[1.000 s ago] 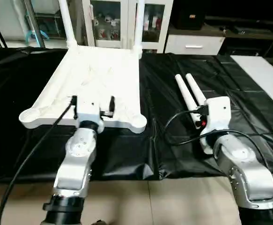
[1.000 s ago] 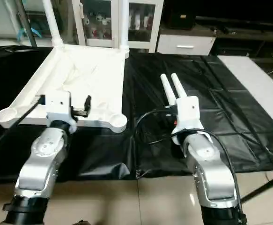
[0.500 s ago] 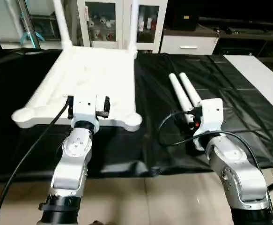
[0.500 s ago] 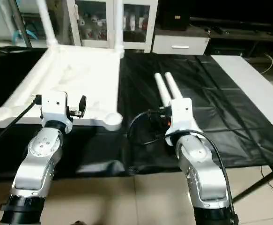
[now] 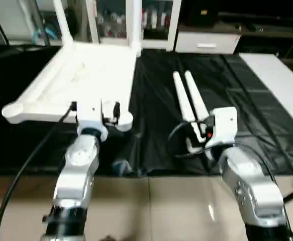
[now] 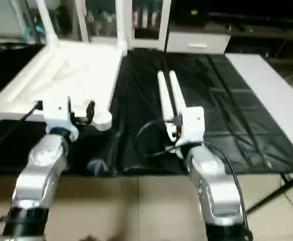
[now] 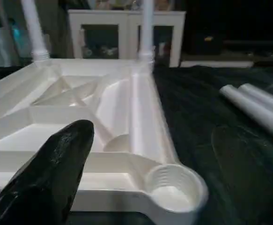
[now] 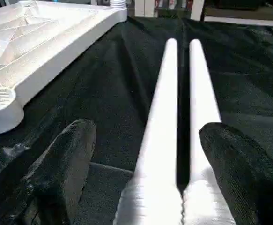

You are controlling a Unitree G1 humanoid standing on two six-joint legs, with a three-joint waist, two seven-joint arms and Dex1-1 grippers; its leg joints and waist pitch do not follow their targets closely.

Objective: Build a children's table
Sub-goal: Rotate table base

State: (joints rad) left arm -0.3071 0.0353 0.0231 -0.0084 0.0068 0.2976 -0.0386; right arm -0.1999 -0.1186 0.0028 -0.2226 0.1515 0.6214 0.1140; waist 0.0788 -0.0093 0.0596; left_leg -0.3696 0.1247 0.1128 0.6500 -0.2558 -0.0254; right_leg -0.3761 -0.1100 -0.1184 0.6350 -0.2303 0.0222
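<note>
Right wrist view: right tool (image 8: 141,164) spread wide, fingers either side of two loose legs (image 8: 178,122) lying side by side and nearly touching on the black-covered surface (image 8: 248,93), nothing gripped yet. Tabletop (image 5: 81,83) sits upside down, ribs up, just beside the legs toward the robot's left. Two more legs (image 5: 61,20) already stand in its far corner sockets. Near corner socket (image 7: 173,185) empty, on the side facing the loose legs. Left tool (image 5: 95,108) wide too, empty, hovering at the tabletop's near edge.

Risks, judged: closing now likely pinches both legs together, since they nearly touch; one could slip out or roll across the surface. The grip looks set near the leg ends, so a lifted leg may droop and miss the socket.
</note>
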